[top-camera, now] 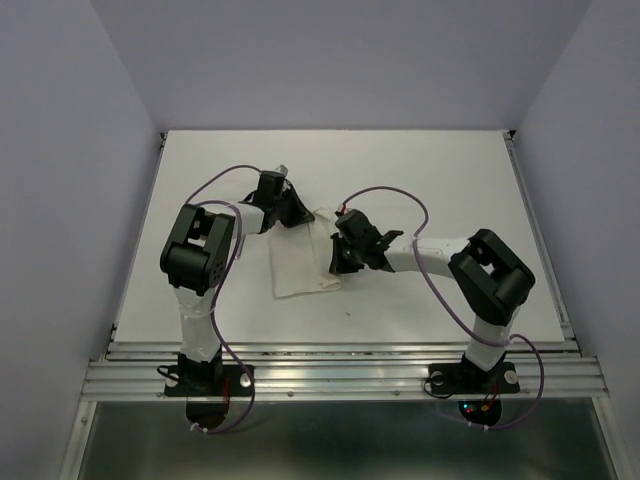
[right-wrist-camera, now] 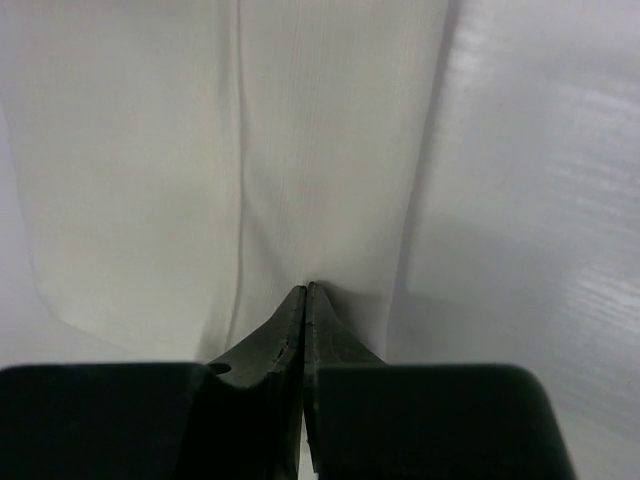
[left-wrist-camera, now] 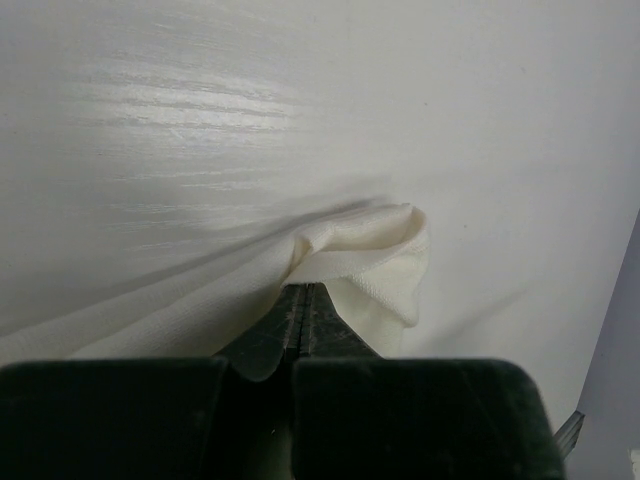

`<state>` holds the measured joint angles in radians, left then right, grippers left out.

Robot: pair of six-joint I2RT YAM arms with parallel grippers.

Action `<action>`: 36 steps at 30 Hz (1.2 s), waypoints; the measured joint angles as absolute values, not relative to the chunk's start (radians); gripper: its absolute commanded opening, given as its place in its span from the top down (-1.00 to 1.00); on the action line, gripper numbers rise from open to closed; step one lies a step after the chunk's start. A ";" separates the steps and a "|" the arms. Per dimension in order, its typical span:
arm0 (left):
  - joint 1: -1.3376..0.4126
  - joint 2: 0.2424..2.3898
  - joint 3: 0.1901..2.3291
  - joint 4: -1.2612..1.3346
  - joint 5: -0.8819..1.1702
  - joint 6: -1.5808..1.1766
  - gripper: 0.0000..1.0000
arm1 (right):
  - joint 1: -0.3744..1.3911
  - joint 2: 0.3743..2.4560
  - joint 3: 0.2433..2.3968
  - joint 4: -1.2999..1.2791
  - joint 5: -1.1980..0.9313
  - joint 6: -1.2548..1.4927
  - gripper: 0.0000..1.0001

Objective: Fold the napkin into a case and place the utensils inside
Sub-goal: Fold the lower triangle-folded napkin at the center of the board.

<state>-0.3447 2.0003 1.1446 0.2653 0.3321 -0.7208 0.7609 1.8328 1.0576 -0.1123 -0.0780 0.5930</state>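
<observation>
The napkin [top-camera: 300,262] lies on the white table [top-camera: 450,180], near the middle and slightly left of centre. It sits between the two grippers and reads as a pale cream rectangle against the tabletop, with its long sides running from near to far.

The left gripper [top-camera: 296,216] is at the napkin's far edge, near the right corner. In the left wrist view its fingers [left-wrist-camera: 322,318] are pressed together. They pinch a fold of the napkin [left-wrist-camera: 375,255], which bunches into a small raised loop just past the fingertips. Soft creases trail from there to the left across the cloth. Bare table [left-wrist-camera: 300,80] with a faint grain sheen fills the far part of that view.

The right gripper [top-camera: 336,262] meets the napkin's right edge, nearer the arm bases than the left gripper is. In the right wrist view its fingers [right-wrist-camera: 288,325] are also pressed tightly together, with the tips nipping the cloth. The napkin [right-wrist-camera: 320,150] stretches away from the tips as a flat sheet. One long lengthwise crease runs left of the fingertips. The napkin's right edge casts a thin shadow onto the table [right-wrist-camera: 560,200].

Purple cables [top-camera: 225,180] loop over both arms. A metal rail [top-camera: 340,370] runs along the near edge of the table, where the bases are bolted.
</observation>
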 measured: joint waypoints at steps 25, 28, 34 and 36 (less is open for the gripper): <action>-0.345 2.000 1.145 0.265 0.332 -0.722 1.00 | 0.865 1.801 0.976 -0.020 -0.044 0.633 0.97; -0.345 2.000 1.145 0.265 0.332 -0.722 1.00 | 0.865 1.791 0.948 0.015 -0.044 0.634 0.98; -0.345 2.000 1.145 0.258 0.338 -0.722 1.00 | 0.865 1.747 0.880 0.049 -0.028 0.636 0.99; -0.345 2.000 1.144 0.256 0.343 -0.723 1.00 | 0.865 1.715 0.844 0.049 -0.008 0.640 0.99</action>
<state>-0.3447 2.0003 1.1439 0.2562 0.3431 -0.7227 0.8654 1.7149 0.8444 0.0490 -0.0082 0.6403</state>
